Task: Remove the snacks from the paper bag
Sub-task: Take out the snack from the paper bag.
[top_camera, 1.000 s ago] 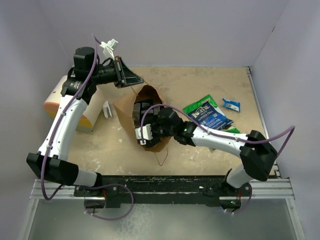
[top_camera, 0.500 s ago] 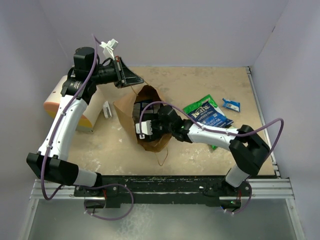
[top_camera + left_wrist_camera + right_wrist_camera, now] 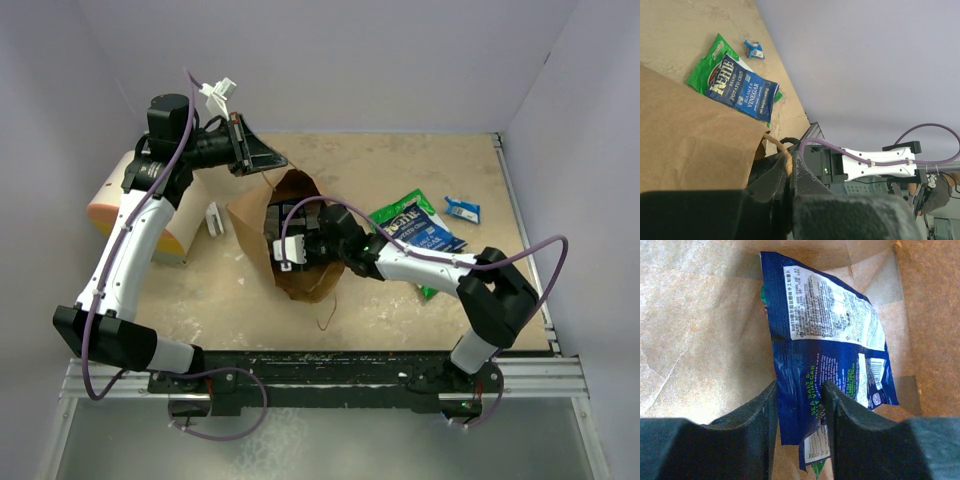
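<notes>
right tool (image 3: pixel 800 390) straddling blue packet (image 3: pixel 810 355), inside bag (image 3: pixel 700 315)

Left hand (image 3: pixel 790 167) raised, pinched closed; right hand (image 3: pixel 799 390) lowered, fingers (image 3: pixel 755 415) parted.

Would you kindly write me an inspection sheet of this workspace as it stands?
Surface: tan tabletop, scuffed.
Job's things: paper bag at centre, mouth open; dark blue packet inside it; Kettle packet on a green packet and a small blue packet lie outside, to the right.
Clutter: small white block and cream cylinder left of the bag.
Grippers: left gripper shut on the bag's handle; right gripper inside the bag, open, fingers astride the dark blue packet.
Cables: purple cables loop free along both arms.
Surroundings: plain lilac walls.
</notes>
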You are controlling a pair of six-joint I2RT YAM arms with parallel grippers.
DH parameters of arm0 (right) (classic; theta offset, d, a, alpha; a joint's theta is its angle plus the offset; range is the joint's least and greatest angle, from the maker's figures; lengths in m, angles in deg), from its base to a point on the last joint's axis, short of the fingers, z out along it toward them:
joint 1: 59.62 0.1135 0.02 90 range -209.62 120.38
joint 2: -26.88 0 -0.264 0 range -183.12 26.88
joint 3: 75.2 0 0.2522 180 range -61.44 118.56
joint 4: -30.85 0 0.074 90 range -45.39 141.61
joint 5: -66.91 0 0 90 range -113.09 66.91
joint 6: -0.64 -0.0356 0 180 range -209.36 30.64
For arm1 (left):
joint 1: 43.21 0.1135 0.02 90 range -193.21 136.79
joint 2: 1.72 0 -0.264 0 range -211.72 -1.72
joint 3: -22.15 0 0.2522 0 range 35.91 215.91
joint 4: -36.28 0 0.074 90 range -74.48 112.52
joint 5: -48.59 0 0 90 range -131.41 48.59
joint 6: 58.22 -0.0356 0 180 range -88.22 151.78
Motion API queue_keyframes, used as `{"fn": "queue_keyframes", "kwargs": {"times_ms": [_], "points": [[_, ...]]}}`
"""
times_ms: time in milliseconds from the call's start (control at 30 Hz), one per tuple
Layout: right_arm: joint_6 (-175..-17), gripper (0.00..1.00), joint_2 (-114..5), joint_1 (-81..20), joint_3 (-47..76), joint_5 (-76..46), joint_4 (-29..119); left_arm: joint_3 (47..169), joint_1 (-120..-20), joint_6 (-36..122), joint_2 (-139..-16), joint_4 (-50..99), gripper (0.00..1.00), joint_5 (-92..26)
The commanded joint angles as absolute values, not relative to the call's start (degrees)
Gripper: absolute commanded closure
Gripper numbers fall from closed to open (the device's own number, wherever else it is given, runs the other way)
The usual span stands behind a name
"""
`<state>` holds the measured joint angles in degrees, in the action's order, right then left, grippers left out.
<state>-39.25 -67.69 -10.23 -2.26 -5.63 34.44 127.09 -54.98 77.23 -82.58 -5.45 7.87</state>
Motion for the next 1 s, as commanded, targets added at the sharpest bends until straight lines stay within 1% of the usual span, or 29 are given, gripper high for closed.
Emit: {"fn": "queue_keyframes", "kwargs": {"times_ms": [0,67,233,367,433,600,967], "points": [[-38.5,0.62,-67.2,-10.7,0.1,-2.1,34.7,128.3,-54.9,77.3,-81.0,-2.9,1.00,8.2],[-38.5,0.67,-67.2,-10.7,0.5,-1.4,35.4,128.4,-55.0,77.3,-81.0,-2.9,1.00,8.3],[-37.9,0.86,-67.5,-10.9,1.7,0.0,37.8,128.4,-55.0,77.3,-81.1,-2.9,1.00,8.3],[-37.8,0.96,-67.0,-11.1,2.0,0.4,38.7,128.4,-55.0,77.3,-81.2,-2.8,1.00,8.4],[-38.1,1.00,-66.7,-11.2,2.1,0.4,38.8,128.5,-55.0,77.4,-81.2,-2.7,1.00,8.6],[-39.3,1.00,-65.0,-11.3,1.8,-0.5,38.7,128.5,-55.0,77.4,-81.3,-2.6,1.00,8.6],[-41.1,1.00,-56.9,-11.3,-1.7,-1.0,39.2,129.0,-55.0,77.3,-81.9,-2.5,1.00,8.7]]}}
